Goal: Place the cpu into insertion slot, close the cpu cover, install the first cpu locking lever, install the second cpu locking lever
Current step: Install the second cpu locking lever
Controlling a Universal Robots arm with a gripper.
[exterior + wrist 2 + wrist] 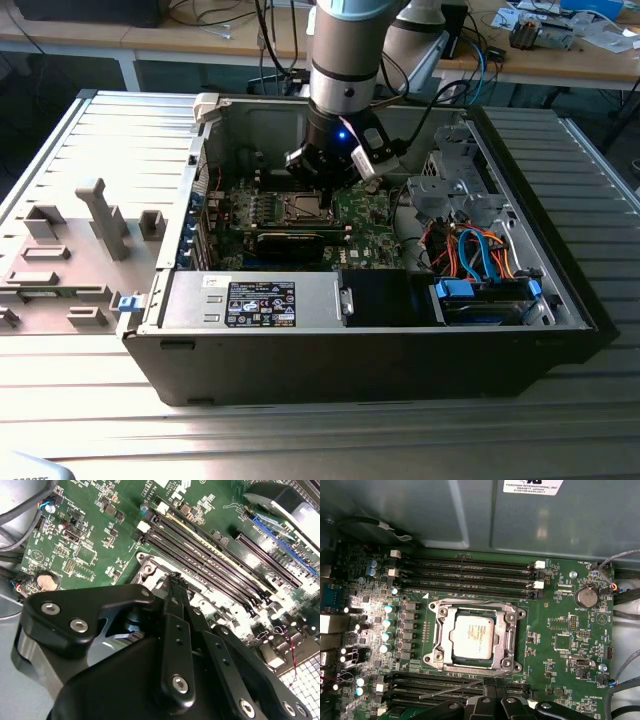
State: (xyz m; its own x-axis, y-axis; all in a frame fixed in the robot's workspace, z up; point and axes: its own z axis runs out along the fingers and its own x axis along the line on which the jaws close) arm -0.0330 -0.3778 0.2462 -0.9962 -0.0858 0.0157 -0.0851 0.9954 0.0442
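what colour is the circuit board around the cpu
Green, best seen in the first wrist view: circuit board around the cpu.

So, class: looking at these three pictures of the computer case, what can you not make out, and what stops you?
- Exterior view: the insertion slot is partly hidden by the gripper above it.
- Second wrist view: the gripper body covers most of the socket.
- First wrist view: the gripper is cut off by the picture's edge; the cpu print is too small.
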